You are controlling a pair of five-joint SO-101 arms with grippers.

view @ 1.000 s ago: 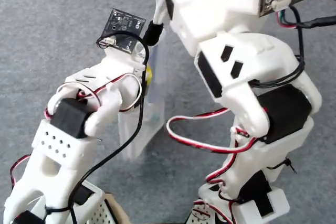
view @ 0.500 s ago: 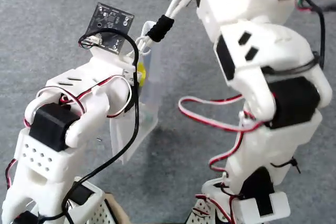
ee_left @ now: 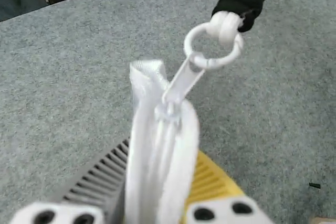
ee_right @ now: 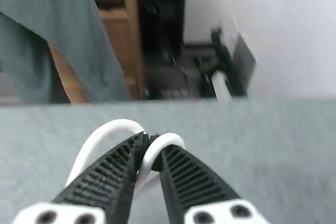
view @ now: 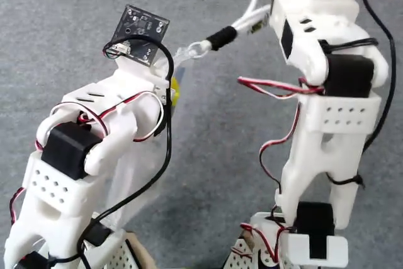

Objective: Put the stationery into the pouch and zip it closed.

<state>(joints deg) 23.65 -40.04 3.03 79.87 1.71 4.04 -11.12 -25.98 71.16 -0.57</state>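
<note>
Closest to us in the high view, the left arm (view: 94, 155) rises from the near edge of the table (view: 214, 155), a grey, felt-like surface, with a small circuit board (view: 140, 33) standing on its wrist. The left gripper (ee_left: 157, 190) is closed narrowly on the pouch (ee_left: 155, 140), a pale translucent one held on edge. A grey ribbed finger (ee_left: 97, 179) presses against one side and a yellow ribbed finger (ee_left: 212, 182) against the other. We cannot make out what is inside the pouch. Just past these fingers, the slider (ee_left: 169, 111) sits on the zip edge close to the pouch's fabric end. The white zipper pull (ee_left: 181, 82) slants up and away from it to a white ring (ee_left: 214, 65). Farther on, the right gripper (ee_right: 149, 146) pinches the looped white cord joined to that ring between its dark ribbed fingers (ee_right: 105, 177), jaws nearly together, and the cord runs straight between the two grippers above the table. The right arm (view: 327, 92) stands tall on the other side, its base well apart from the left arm's. Beyond the table's far edge we see a dim room with wooden furniture (ee_right: 131, 35).
</note>
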